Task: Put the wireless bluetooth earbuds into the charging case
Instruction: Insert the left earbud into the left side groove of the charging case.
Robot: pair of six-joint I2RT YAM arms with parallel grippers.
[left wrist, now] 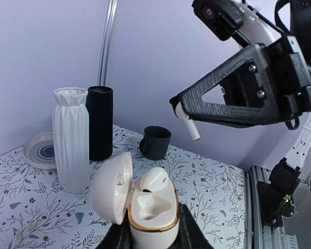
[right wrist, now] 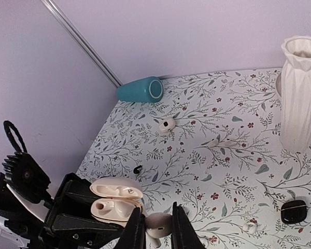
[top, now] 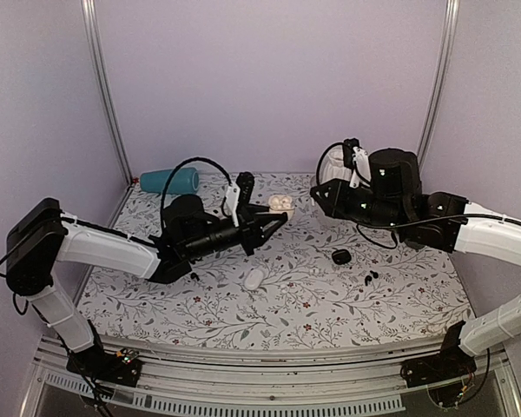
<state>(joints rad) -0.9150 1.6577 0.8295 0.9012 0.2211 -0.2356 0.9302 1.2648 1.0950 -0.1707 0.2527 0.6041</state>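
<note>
My left gripper is shut on a white charging case, held upright above the table with its lid open. One white earbud sits in a well of the case; the other well is empty. My right gripper is shut on a second white earbud. It hangs just right of the case and above it, not touching. Tiny black earbuds lie on the cloth below the right arm.
On the cloth lie a black case, a closed white case, a lone black bud and loose white buds. A teal cylinder, white vase, black tube, dark mug and plate stand around.
</note>
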